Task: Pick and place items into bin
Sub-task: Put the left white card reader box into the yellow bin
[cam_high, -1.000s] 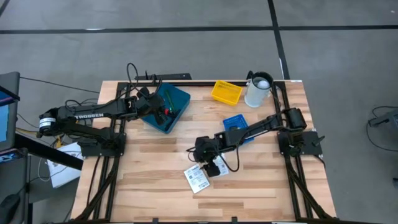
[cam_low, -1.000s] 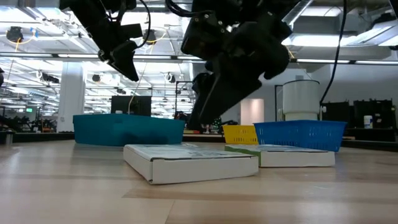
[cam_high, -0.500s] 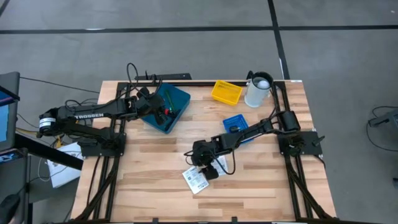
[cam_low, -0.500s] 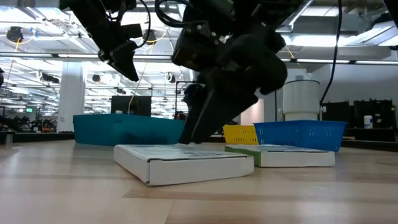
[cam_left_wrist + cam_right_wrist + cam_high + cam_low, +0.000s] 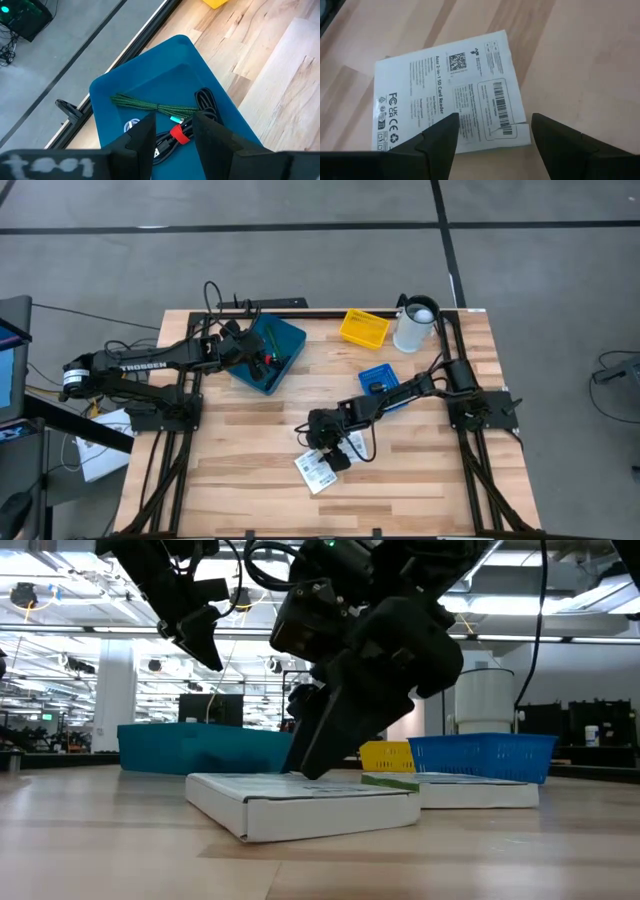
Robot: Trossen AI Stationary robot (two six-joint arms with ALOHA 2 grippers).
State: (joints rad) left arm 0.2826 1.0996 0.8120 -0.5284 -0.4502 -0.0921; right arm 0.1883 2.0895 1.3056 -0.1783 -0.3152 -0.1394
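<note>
Right tool [image 5: 490, 137] spread wide, poised just above white box [image 5: 451, 92] lying flat near front middle of desk [image 5: 240, 480], fingers straddling its printed face. Left tool [image 5: 172, 135] parted, empty, hanging over teal bin [image 5: 130, 82] at rear left. Inside bin: green braided cord [image 5: 150, 105], black cable [image 5: 206, 100], small red tie [image 5: 180, 135].
</note>
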